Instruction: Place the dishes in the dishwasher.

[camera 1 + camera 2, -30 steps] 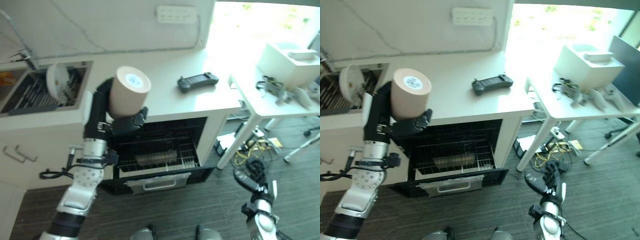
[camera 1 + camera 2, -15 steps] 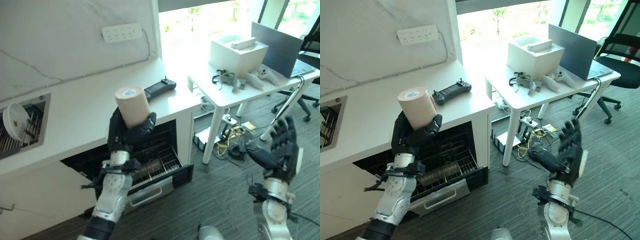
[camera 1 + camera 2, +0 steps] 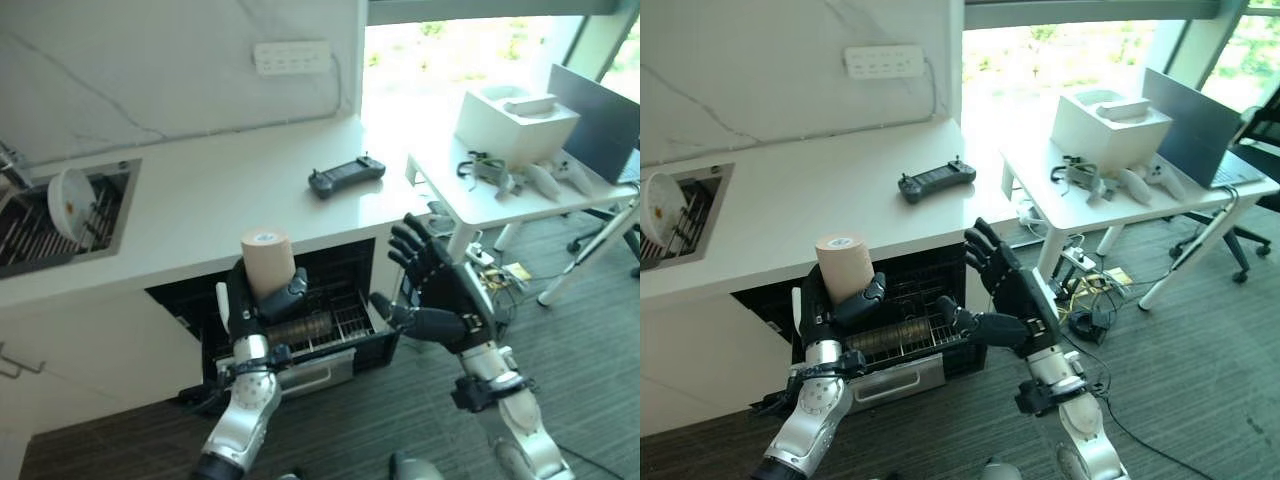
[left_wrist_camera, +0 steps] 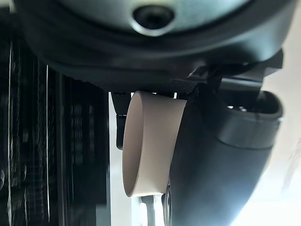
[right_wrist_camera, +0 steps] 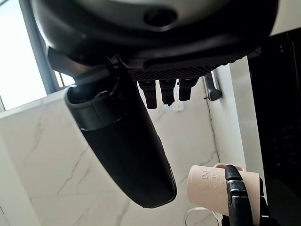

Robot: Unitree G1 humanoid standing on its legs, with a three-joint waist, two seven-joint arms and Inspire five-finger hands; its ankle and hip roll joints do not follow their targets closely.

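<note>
Beige and cylindrical, the ceramic mug (image 3: 268, 262) sits upside down in our left hand (image 3: 256, 302) at lower centre of the left eye view, just in front of the open black dishwasher (image 3: 300, 325); the fingers (image 3: 291, 291) and thumb are curled round its lower part, and the left wrist view shows the mug's wall pressed against the palm. Our right hand (image 3: 438, 295) hangs at centre right with its fingers spread straight and holding nothing; it stands just beside the pulled-out wire rack (image 3: 345, 312), apart from the mug. A dark ribbed cylinder (image 3: 297, 328) already lies in the rack; what it is we cannot tell. On the white tabletop (image 3: 220, 190) above rests a black handheld controller (image 3: 346, 177), and at upper left a round white plate (image 3: 71, 196) stands on edge in the sink's drying rack (image 3: 40, 220).

We judge the step in hand to be the carry of the mug to the dishwasher, not yet its placing; the next move, we reckon, calls for bringing the right hand to the mug to take it over from the left hand; the plate would remain to be fetched afterwards.
</note>
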